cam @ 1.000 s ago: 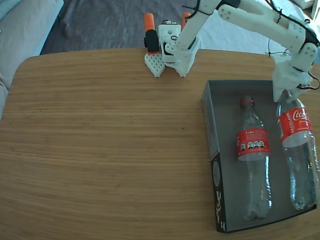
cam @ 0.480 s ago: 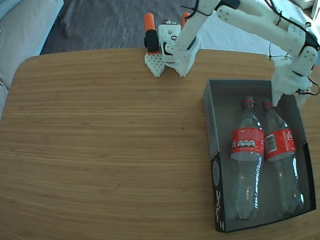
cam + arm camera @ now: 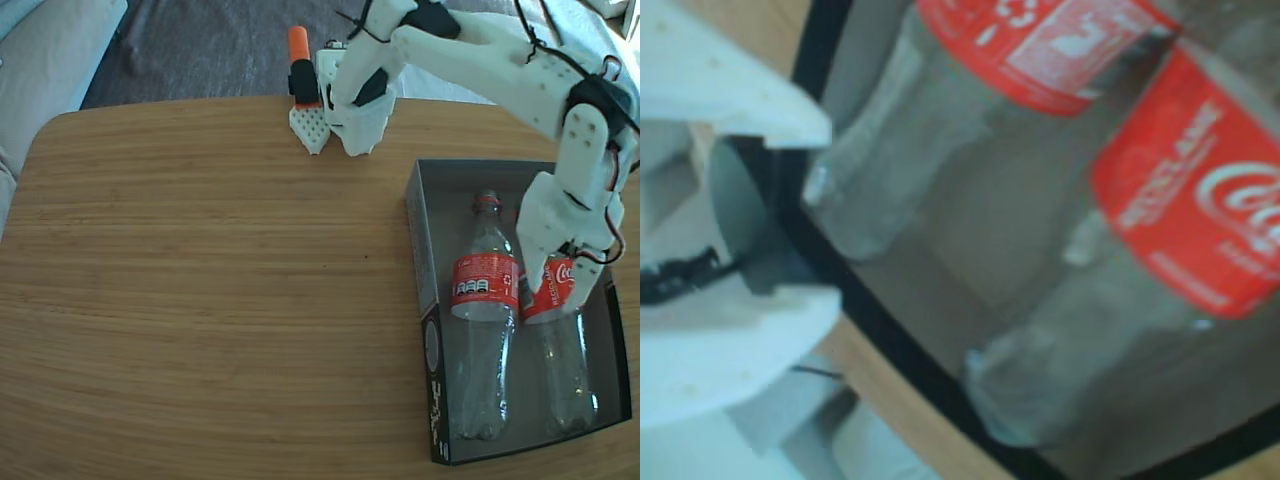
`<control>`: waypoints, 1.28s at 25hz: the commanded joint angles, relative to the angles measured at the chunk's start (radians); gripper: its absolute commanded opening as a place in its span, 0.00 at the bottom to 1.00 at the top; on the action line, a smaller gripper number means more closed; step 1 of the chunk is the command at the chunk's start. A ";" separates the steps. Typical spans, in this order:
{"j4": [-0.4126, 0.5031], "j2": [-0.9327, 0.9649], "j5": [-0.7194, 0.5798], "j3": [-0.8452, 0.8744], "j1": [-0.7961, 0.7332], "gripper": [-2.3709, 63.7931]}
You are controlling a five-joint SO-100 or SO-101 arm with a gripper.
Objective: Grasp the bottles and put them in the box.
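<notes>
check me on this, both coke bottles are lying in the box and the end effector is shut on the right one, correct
Not quite. Both bottles, the left one and the right one, do lie in the box, but the end effector is open and grips nothing. The wrist view shows its jaws apart with only the box wall between them; in the fixed view it hangs above the right bottle.

The fixed view looks down from high above the table [image 3: 200, 300], taking in most of its top, with the arm's base [image 3: 355, 95] at the far edge and the box [image 3: 428, 250] at the right. The wrist view sits far closer — pressed near the two bottles [image 3: 1180, 230] and the box's black rim [image 3: 890, 340]. Both views share the box and the bottles [image 3: 485, 300] in it.
</notes>
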 commanded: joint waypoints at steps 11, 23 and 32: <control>-0.021 0.373 0.302 0.172 0.299 0.03; -0.175 0.911 0.295 0.727 0.453 0.03; -0.282 1.166 0.147 1.071 0.489 0.03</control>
